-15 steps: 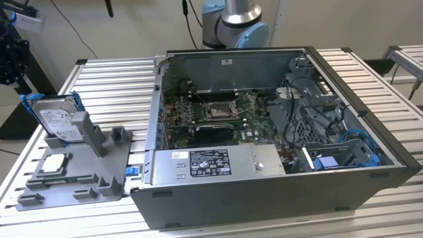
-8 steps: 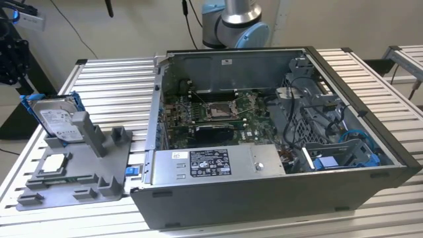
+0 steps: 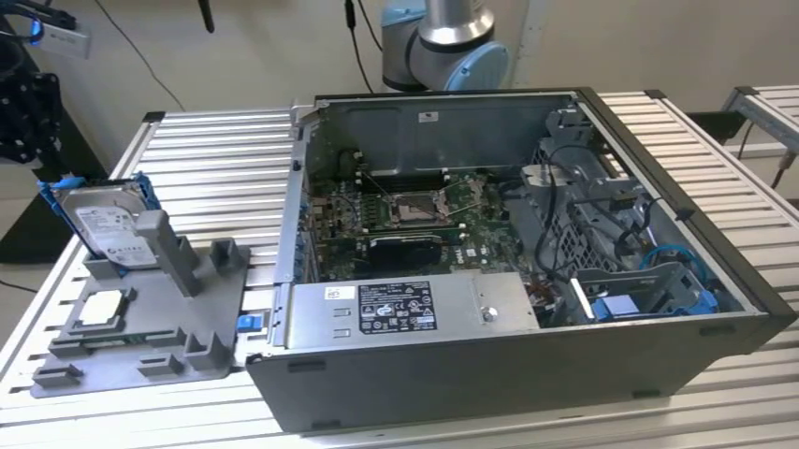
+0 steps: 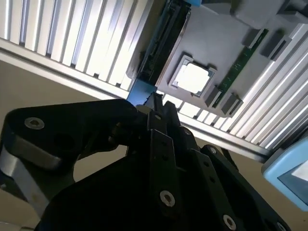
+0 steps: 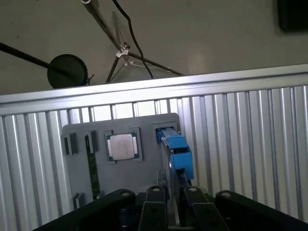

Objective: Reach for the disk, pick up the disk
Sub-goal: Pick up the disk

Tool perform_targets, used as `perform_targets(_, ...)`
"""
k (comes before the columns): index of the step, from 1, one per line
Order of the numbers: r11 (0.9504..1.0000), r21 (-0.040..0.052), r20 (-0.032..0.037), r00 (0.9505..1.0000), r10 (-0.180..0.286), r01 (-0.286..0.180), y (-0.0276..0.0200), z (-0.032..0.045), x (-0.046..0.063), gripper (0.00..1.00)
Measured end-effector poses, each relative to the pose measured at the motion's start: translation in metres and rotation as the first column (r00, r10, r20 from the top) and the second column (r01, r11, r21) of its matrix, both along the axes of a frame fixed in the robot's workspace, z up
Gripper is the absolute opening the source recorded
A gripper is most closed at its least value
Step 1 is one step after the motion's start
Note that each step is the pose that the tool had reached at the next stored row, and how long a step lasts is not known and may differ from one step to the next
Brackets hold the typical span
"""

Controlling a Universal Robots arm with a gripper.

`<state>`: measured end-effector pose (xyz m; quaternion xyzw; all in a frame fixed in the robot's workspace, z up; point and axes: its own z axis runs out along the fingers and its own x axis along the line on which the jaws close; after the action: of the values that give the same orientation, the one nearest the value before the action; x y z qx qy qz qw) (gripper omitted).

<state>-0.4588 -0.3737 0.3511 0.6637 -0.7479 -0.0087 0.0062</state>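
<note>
**The disk (image 3: 110, 226) stands on edge, the gripper (image 5: 173, 190) lined up over it**

You'll find the disk upright in a slot of the grey fixture (image 3: 150, 329), close to the bench (image 3: 212, 178) edge on the exterior view's left. In the first wrist view you look along its thin top edge. The blue carrier (image 5: 177, 156) shows that long axis running from the gripper straight out toward the bench's outer edge.

The gripper hangs above the disk with its fingers spread, one on either side of that line, and it holds nothing. I judge it is not yet touching.

Just beside the disk the chip (image 5: 122, 147) lies flat on the fixture, with a green memory stick (image 5: 91, 168) past it.

You have open room above the disk and beyond the bench edge. The open computer case (image 3: 500, 309) stands close on the fixture's other side.
</note>
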Motion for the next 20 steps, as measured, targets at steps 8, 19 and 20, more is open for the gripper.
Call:
perform_targets(8, 1.0, 0.0001, 0.0001, 1.0, 0.009, -0.009, 0.0007, -0.0111, 0.0, 1.0)
perform_targets(19, 0.9966, 0.0, 0.001, 0.9966, 0.083, -0.083, 0.0057, -0.0311, 0.0, 1.0)
perform_targets(20, 0.9963, 0.0001, 0.0013, 0.9963, 0.087, -0.087, 0.0063, -0.0331, 0.0, 1.0)
